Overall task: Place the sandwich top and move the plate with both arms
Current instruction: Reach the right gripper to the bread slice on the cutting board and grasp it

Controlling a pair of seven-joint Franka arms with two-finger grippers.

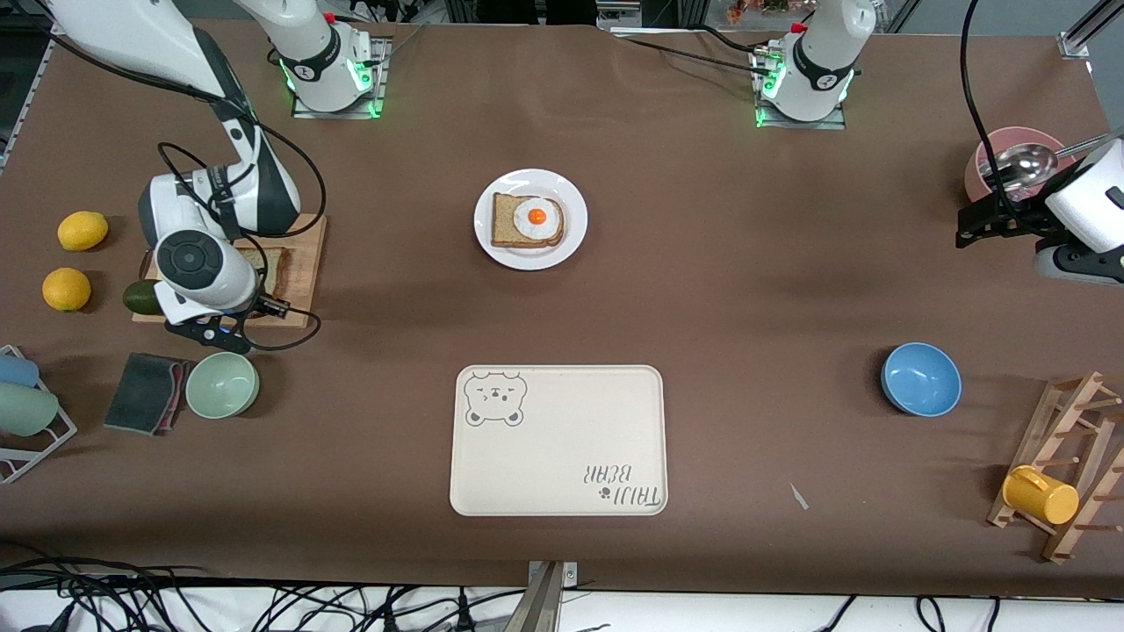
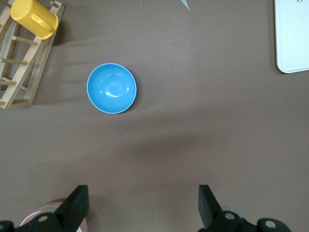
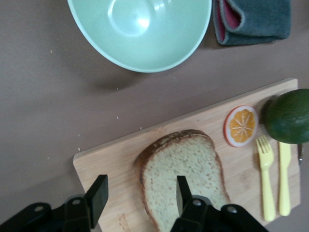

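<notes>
Wooden cutting board (image 3: 193,140) carried the sandwich top (image 3: 186,176), flat, with the right gripper (image 3: 140,193) over it, fingers apart, one above the bread and one clear of its crust. Toward the left arm's end the left gripper (image 2: 142,205) waited wide open, holding nothing. Toward the table's middle from the board sat the plate (image 1: 530,219)

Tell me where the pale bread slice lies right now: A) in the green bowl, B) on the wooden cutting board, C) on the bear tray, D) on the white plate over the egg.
B: the right wrist view shows the pale bread slice flat on the wooden cutting board, with the right claw above one edge of it.
</notes>
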